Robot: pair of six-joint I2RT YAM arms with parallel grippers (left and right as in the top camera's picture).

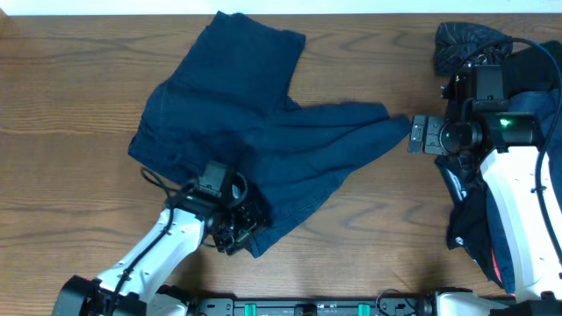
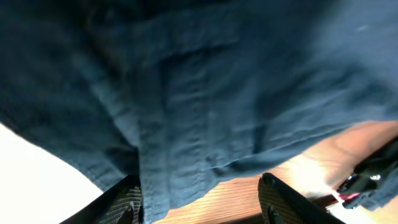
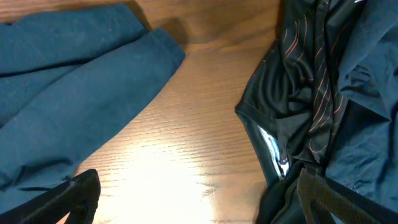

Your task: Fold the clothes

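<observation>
The navy trouser-like garment lies spread and rumpled on the wooden table, one leg reaching right. My left gripper is at its lower front edge. In the left wrist view the jaws are open, and the cloth's hem hangs between them against the left finger. My right gripper is open just right of the leg's tip. In the right wrist view its jaws span bare wood, with the navy leg at upper left.
A pile of dark clothes lies at the right edge under my right arm. It shows in the right wrist view as black cloth with thin red stripes, well below the right finger. A dark patterned piece sits at the back right.
</observation>
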